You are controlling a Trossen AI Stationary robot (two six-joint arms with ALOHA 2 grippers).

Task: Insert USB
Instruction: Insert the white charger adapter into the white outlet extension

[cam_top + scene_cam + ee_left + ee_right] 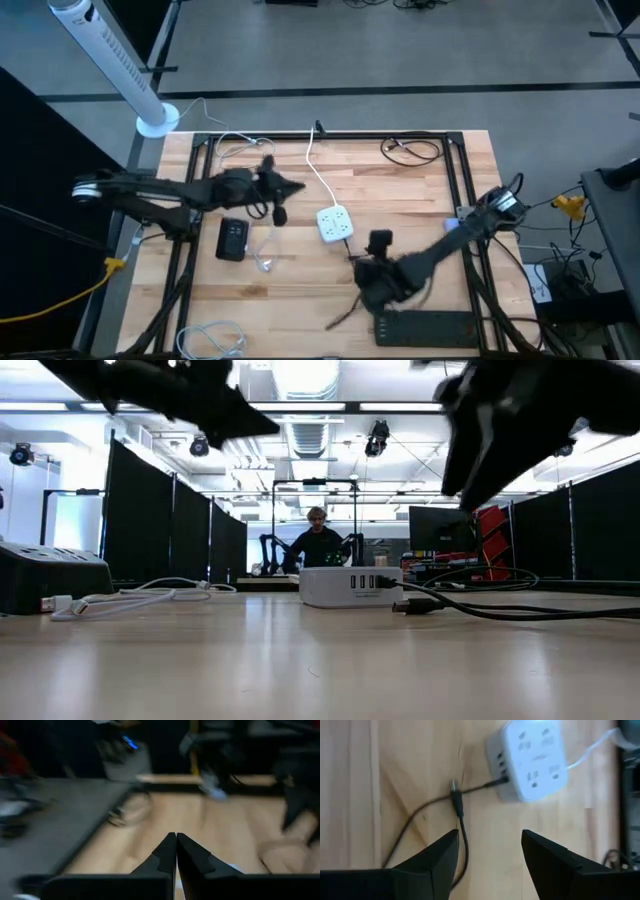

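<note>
We look down on a light wooden table (400, 200) worked by two dark robot arms. Near its middle lies a white power strip (335, 224), its white cord (318, 173) running toward the far edge. From table height, the strip shows a row of USB ports on its side, and a black cable (500, 610) is plugged into one of them. The right wrist camera shows that same black cable (455, 805) meeting the side of the power strip (532, 757), with a second loose black plug (456, 802) lying on the wood just beside it, its tip pointing across the plugged-in cable, past the side of the strip. The right hand (490, 857) hovers above these cables with its two fingers partly open and nothing between them; from above, it (375, 280) sits on the near side of the strip, close to a black bar-shaped device (430, 327) at the table's front edge. The left hand (176, 852) has its fingers pressed together, holding nothing we can see; from above, it (290, 187) reaches in just left of the power strip. A small black box (232, 239) and a thin white cable (265, 250) lie below the left arm. A person (318, 540) sits in the room behind.
</note>
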